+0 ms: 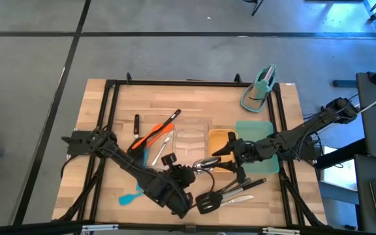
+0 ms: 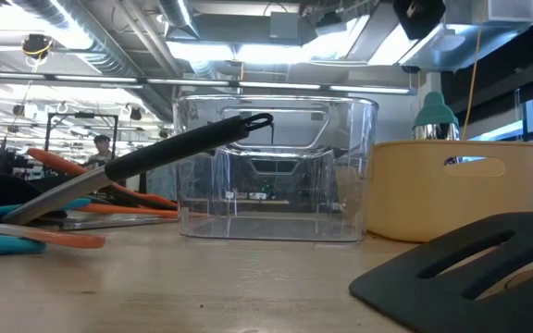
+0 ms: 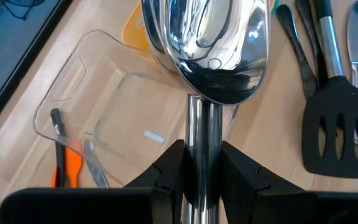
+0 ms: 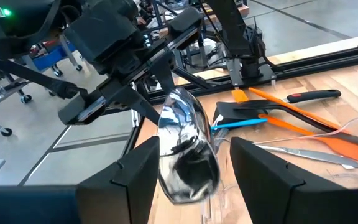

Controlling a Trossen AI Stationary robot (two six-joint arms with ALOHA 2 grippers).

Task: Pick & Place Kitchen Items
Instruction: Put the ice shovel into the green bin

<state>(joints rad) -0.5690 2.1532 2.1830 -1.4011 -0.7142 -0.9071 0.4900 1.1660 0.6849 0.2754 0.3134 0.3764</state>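
Observation:
My left gripper (image 1: 191,171) (image 3: 202,180) is shut on a shiny steel spoon (image 1: 204,163), held above the table just near of the clear tray (image 1: 191,138) and the yellow tray (image 1: 219,140). My right gripper (image 1: 226,160) (image 4: 194,152) is open. Its fingers stand on either side of the spoon's bowl (image 4: 185,149); I cannot tell whether they touch it. A black slotted turner (image 1: 207,202) and other dark-handled utensils (image 1: 243,188) lie on the table near of the grippers. My left gripper pinches the spoon's handle (image 3: 202,146) between its two fingers, just behind the bowl. The spoon sticks out forward past the fingertips, in line with the fingers, toward the table's right. It is lifted clear of the table, its bowl (image 3: 213,43) over the clear tray's near rim.
Orange and black utensils (image 1: 154,134) and steel ones (image 1: 162,149) lie left of the clear tray. A blue spatula (image 1: 130,196) lies near the front left. A teal tray (image 1: 256,134) lies under the right arm, and a teal stand (image 1: 260,88) is at the back right.

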